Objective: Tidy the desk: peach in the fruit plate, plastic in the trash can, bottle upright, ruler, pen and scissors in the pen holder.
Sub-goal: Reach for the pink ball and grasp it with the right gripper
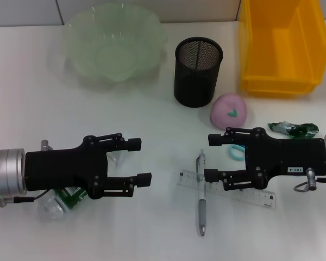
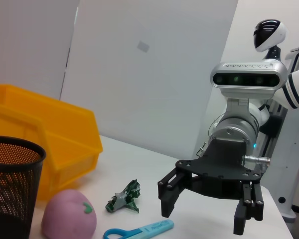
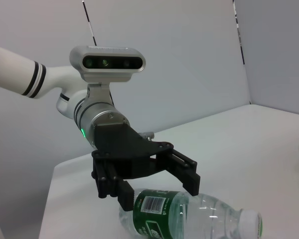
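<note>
I have both pincers hovering low over the desk (image 1: pixel 152 109), each spread wide and pinching nothing. The left gripper (image 1: pixel 140 161) hangs just above the bottle (image 1: pixel 57 202), which lies on its side under the wrist, cap end poking out past the fingers (the right wrist view shows it best). The right gripper (image 1: pixel 213 156) sits over the ruler (image 1: pixel 228 187) and just beside the pen (image 1: pixel 201 193), which crosses the ruler. The scissors (image 1: pixel 237 151) peek out beneath its palm. The peach (image 1: pixel 229 111) rests just beyond its upper finger, the crumpled plastic (image 1: pixel 293 129) behind its wrist. Farther off stand the pen holder (image 1: pixel 198 72), fruit plate (image 1: pixel 115 42) and trash can (image 1: pixel 282 46).
</note>
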Motion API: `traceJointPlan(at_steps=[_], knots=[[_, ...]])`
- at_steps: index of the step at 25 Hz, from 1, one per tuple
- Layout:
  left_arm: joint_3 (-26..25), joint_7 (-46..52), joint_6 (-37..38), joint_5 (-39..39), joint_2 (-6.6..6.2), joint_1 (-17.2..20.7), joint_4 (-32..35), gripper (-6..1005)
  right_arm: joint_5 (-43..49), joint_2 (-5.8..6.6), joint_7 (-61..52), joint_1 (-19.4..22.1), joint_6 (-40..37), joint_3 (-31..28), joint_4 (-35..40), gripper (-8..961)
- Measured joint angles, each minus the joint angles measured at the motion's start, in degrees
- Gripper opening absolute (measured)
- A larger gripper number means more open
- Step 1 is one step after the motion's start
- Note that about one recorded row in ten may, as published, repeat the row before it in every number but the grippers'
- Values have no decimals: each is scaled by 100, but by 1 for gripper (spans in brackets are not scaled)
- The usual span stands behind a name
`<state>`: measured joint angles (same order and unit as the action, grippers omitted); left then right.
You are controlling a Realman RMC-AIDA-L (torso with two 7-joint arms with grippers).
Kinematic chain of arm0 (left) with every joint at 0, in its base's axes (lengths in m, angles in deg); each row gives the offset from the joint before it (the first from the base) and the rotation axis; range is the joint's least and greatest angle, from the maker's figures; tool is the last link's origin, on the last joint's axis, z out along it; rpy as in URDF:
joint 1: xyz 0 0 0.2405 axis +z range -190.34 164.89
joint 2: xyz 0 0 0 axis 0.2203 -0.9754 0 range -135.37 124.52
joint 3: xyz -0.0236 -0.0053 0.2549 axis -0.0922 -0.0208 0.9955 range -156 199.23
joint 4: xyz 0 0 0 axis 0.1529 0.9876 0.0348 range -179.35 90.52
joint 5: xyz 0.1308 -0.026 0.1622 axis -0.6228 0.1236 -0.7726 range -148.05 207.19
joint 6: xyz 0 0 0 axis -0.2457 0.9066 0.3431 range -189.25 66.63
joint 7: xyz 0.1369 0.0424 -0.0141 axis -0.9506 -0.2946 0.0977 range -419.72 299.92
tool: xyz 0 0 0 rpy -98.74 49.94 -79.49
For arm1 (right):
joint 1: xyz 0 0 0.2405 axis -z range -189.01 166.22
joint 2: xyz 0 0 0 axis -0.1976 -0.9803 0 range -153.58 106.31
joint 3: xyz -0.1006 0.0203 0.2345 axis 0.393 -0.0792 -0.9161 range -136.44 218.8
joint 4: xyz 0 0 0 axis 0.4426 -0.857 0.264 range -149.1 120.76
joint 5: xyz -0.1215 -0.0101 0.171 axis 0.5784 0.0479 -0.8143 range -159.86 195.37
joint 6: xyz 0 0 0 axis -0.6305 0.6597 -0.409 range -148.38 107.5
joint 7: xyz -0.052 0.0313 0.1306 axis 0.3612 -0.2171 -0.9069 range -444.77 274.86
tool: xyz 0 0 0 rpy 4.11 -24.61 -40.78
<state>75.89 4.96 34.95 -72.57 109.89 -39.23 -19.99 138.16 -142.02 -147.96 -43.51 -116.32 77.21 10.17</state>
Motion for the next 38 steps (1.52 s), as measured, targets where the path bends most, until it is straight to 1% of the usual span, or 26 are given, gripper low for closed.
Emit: traceJointPlan(at_steps=[23, 26, 27, 29, 30, 32, 38], knots=[[-29, -11, -38, 1, 29, 15, 0, 816, 10, 0, 7, 12, -2, 0, 7, 817], [-40, -16, -37, 0, 36, 9, 0, 816, 10, 25, -139, -5, -89, 0, 46, 817], [-42, -17, -37, 0, 38, 3, 0, 816, 10, 53, -229, -23, -147, 1, 80, 817], [-42, -17, -39, 0, 47, -7, 0, 816, 10, 100, -436, -58, -259, 26, 193, 816], [-42, -17, -46, 1, 53, -8, 0, 816, 48, 127, -712, -92, -377, 62, 414, 816], [-42, -18, -57, 1, 63, -8, 0, 816, 97, 132, -850, -113, -426, 65, 527, 816], [-42, -136, -95, 1, 99, 11, 0, 815, 540, 138, -1852, -332, -519, 159, 1323, 816]])
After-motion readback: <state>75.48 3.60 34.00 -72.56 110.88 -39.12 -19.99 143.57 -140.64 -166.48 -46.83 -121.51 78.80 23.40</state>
